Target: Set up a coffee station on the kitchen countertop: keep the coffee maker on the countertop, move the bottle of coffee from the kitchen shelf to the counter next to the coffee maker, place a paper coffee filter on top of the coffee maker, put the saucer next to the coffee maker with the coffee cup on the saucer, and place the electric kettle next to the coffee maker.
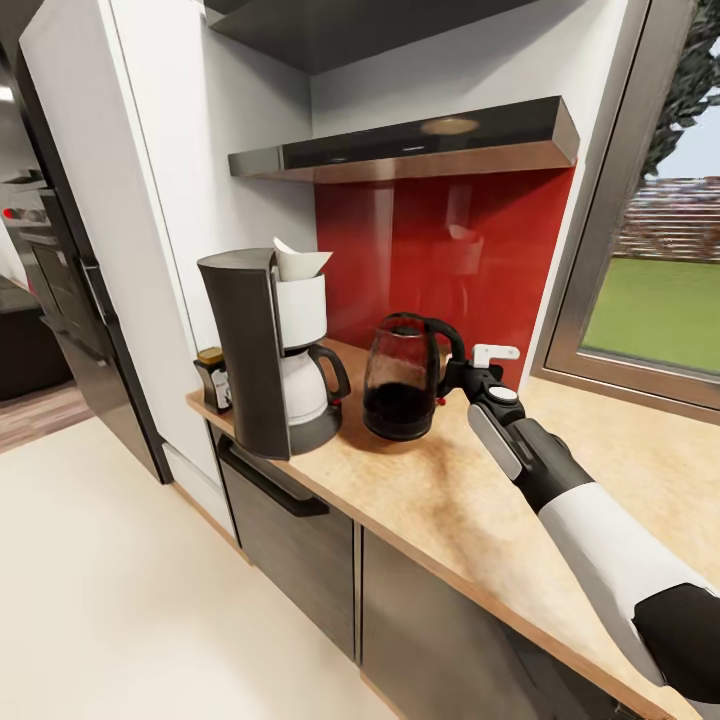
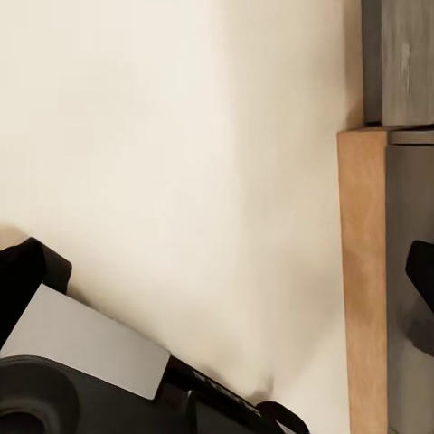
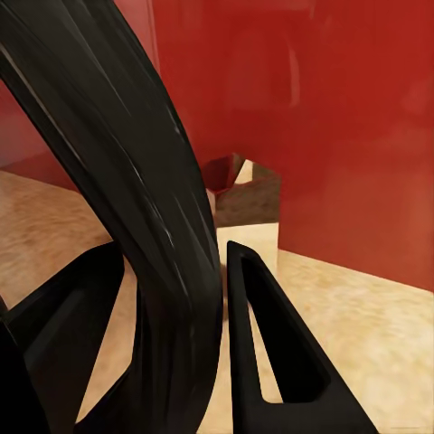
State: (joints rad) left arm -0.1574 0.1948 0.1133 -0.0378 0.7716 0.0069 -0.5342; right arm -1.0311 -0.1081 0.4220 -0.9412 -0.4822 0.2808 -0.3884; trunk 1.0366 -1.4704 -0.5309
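We see the right gripper [image 1: 456, 378] pinching the electric kettle [image 1: 402, 380] by its black handle [image 3: 145, 208]. Kettle sits on countertop [image 1: 470, 500] just beside coffee maker [image 1: 268, 350], w/ paper coffee filter [image 1: 297, 260] on top.

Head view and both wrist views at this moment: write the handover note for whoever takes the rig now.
Right gripper: closed around the black handle of the electric kettle, which sits on the countertop right of the coffee maker. The right wrist view shows the handle between the fingers.
Left gripper: state not visible; its wrist camera faces floor and cabinet edge.
Done: paper coffee filter sits on top of the coffee maker; bottle of coffee stands on the counter at the machine's far side; kettle is beside the machine.
Left: release the kettle; saucer and coffee cup are not seen here, so both remain to be placed.
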